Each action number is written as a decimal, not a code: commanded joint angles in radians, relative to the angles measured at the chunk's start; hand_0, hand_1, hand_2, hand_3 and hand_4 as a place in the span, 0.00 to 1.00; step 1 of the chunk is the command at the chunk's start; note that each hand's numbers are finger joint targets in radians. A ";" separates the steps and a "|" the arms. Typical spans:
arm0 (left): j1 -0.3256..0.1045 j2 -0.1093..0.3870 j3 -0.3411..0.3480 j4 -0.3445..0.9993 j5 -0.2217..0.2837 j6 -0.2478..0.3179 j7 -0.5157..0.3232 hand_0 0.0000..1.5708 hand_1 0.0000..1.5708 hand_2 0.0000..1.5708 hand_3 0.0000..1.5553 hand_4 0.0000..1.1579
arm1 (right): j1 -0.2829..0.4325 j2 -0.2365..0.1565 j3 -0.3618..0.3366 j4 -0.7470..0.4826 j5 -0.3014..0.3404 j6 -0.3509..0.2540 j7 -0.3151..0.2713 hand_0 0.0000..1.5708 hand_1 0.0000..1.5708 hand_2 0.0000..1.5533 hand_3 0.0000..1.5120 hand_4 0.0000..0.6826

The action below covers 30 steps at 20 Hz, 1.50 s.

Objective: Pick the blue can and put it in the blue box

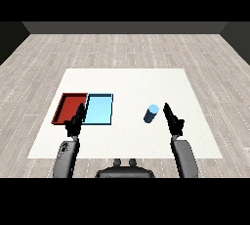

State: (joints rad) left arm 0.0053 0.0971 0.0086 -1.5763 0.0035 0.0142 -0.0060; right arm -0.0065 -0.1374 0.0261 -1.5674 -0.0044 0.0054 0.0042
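The blue can (pixel 151 113) stands on the white table, right of the middle. My right hand (pixel 173 119) is just right of it, a small gap apart, fingers straight and open, holding nothing. The light blue tray (pixel 99 109) lies left of the middle with nothing in it. My left hand (pixel 75 121) hovers over the near edge where the red and blue trays meet, fingers relaxed and open.
The red tray (pixel 68 105) lies directly left of the light blue tray, touching it. The white table (pixel 132 82) stretches behind both trays and the can. A grey wooden floor surrounds the table.
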 commanded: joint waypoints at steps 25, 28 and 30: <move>-0.081 -0.048 0.048 0.040 0.082 -0.097 -0.284 0.00 0.00 0.00 0.00 0.00 | -0.098 0.016 -0.147 0.143 -0.166 0.163 -0.238 0.00 0.00 0.00 0.00 0.00; 0.008 0.000 0.078 -0.076 0.128 -0.152 -0.260 0.00 0.00 0.00 0.00 0.00 | -0.192 0.065 -0.129 0.241 -0.123 0.091 -0.255 0.00 0.00 0.00 0.00 0.00; -0.087 -0.010 0.095 0.066 0.125 -0.147 -0.304 0.00 0.00 0.00 0.00 0.00 | -0.153 0.062 -0.122 0.150 -0.141 0.086 -0.192 0.00 0.00 0.00 0.00 0.00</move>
State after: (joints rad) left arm -0.0184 0.0737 0.0738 -1.5805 0.1078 -0.1192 -0.3044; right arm -0.1559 -0.0839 -0.0973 -1.3802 -0.1428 0.1244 -0.2405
